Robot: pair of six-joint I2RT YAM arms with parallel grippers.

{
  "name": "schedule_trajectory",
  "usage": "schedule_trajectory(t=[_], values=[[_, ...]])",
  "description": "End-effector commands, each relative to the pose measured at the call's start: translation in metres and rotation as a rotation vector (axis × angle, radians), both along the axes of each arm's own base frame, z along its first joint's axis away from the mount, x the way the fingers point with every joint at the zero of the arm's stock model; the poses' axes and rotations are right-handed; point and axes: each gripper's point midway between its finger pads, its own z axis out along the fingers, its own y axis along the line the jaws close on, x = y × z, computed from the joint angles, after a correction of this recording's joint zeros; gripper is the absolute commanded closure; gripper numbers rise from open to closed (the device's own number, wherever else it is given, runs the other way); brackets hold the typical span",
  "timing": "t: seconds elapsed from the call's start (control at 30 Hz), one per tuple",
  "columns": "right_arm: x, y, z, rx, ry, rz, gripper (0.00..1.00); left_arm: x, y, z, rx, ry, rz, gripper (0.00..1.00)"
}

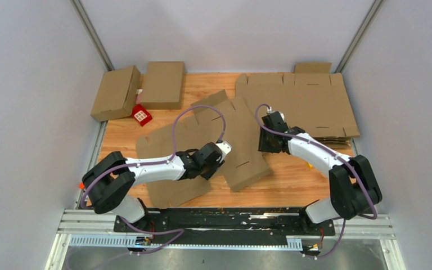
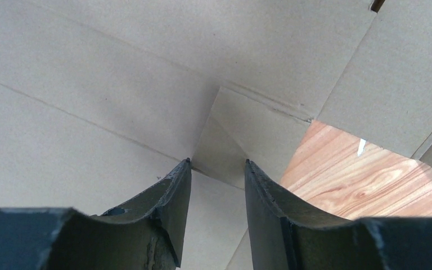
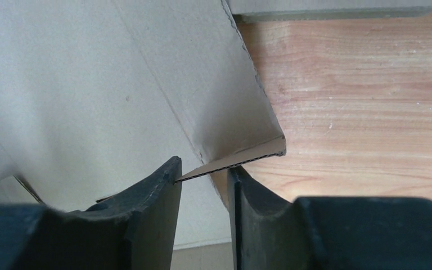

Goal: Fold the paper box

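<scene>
The paper box (image 1: 242,163) is a flat brown cardboard blank with slots and flaps, lying askew on the middle of the wooden table (image 1: 292,180). My left gripper (image 1: 225,151) hovers over its centre. In the left wrist view the paper box (image 2: 118,84) fills the frame, and the left gripper (image 2: 218,163) stands open above a small creased flap. My right gripper (image 1: 265,147) is at the blank's right edge. In the right wrist view a raised corner of the paper box (image 3: 90,73) runs across the open right gripper (image 3: 203,167), its corrugated edge touching the left fingertip (image 3: 171,169).
A stack of flat cardboard blanks (image 1: 304,101) lies at the back right. Two folded boxes (image 1: 115,93) (image 1: 163,84) stand at the back left with a small red object (image 1: 142,115) beside them. White walls close in the table on three sides.
</scene>
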Motion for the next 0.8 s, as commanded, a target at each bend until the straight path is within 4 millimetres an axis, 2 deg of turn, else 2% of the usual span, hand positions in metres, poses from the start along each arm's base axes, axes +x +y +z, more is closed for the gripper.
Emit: schedule_trajectory(t=[0.0,0.2,0.27,0.33,0.37,0.47,0.57,0.67,0.77], values=[[0.030,0.010,0.018,0.040,-0.084,-0.020,0.62,0.000,0.003,0.006,0.002,-0.018,-0.025,0.55],[0.033,0.014,0.017,0.047,-0.084,-0.001,0.64,-0.002,0.002,0.003,0.005,-0.011,-0.044,0.75],[0.034,0.014,0.020,0.055,-0.101,0.005,0.61,-0.002,0.003,0.002,0.012,-0.008,-0.042,0.80],[0.033,0.018,0.027,0.074,-0.125,0.040,0.48,-0.002,0.003,0.001,0.014,-0.008,-0.041,0.81],[0.033,0.019,0.033,0.085,-0.143,0.045,0.38,-0.002,0.004,0.001,0.016,-0.009,-0.041,0.81],[0.032,0.017,0.049,0.106,-0.201,0.042,0.31,-0.001,0.005,0.000,0.024,-0.008,-0.038,0.81],[0.031,0.011,0.060,0.101,-0.236,0.021,0.36,-0.001,0.006,-0.003,0.038,-0.003,-0.034,0.82],[0.031,0.000,0.068,0.089,-0.260,-0.026,0.51,-0.001,0.006,-0.004,0.041,0.002,-0.035,0.82],[0.027,0.000,0.068,0.117,-0.263,-0.033,0.64,-0.001,0.006,-0.004,0.042,-0.001,-0.034,0.82]])
